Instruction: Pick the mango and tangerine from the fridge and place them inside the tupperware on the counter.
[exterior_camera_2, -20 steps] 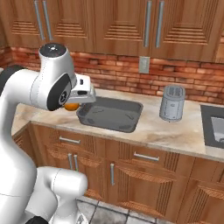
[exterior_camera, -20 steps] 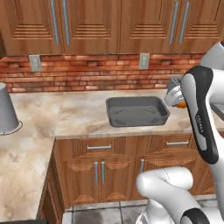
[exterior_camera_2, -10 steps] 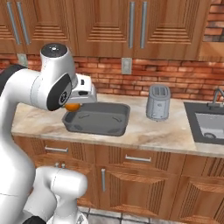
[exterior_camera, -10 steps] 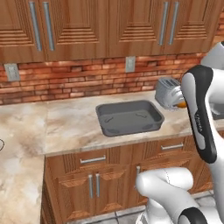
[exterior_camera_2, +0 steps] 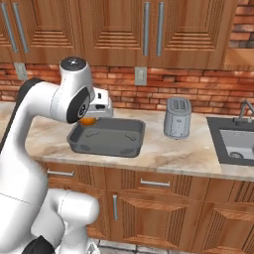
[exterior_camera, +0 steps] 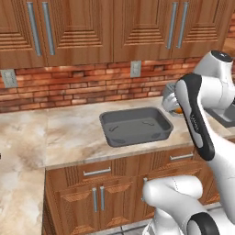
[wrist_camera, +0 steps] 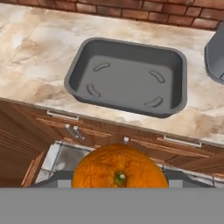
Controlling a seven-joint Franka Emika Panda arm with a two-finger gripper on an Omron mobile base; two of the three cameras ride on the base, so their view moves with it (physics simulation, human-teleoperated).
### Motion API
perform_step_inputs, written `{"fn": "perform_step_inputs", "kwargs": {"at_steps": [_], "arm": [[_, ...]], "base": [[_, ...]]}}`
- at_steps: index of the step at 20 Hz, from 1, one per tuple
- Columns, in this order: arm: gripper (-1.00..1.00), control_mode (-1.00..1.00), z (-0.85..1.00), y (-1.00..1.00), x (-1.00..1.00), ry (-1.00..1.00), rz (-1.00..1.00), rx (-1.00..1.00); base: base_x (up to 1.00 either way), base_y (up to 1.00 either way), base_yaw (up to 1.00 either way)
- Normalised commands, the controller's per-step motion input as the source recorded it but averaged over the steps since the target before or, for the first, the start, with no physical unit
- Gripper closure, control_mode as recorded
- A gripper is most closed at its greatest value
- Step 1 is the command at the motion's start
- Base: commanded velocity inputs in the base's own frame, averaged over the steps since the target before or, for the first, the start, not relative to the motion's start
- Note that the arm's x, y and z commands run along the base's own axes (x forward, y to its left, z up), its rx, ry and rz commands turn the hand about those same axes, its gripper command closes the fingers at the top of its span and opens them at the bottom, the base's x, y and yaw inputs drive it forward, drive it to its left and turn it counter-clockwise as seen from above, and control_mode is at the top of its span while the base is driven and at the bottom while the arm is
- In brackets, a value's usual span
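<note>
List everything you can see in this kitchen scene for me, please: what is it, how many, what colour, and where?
tupperware: one, dark grey, empty, on the counter
tangerine: one, bright orange, held in the gripper
counter: one, beige marbled, over brown cabinets
toaster: one, silver grey, on the counter right of the tupperware
sink: one, dark, with tap, at the counter's right end
wall outlets: two, pale, on the red brick wall
upper cabinets: brown wood, silver bar handles
gripper: one, shut on the tangerine, in the air in front of the counter

2 base views flank the arm facing the counter [exterior_camera: 69, 133], hand view looks down, all share the tupperware [wrist_camera: 175, 65]
</note>
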Motion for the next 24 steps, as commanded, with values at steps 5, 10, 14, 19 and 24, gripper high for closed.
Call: {"fn": "perform_step_inputs", "kwargs": {"at_steps": [5,10,14,19,24], "arm": [[1.00,-1.00,-0.72,0.00,0.66,0.00,0.00,0.00],[1.00,-1.00,-0.68,0.08,0.65,0.00,0.00,0.00],[1.00,-1.00,-0.58,0.17,0.62,0.00,0.00,0.00],[1.00,-1.00,-0.43,0.35,0.63,0.00,0.00,0.00],[1.00,-1.00,-0.35,0.43,0.59,0.04,0.00,0.00]], "base": [[0.00,0.00,0.00],[0.00,0.00,0.00],[0.00,0.00,0.00],[0.00,0.00,0.00],[0.00,0.00,0.00]]}}
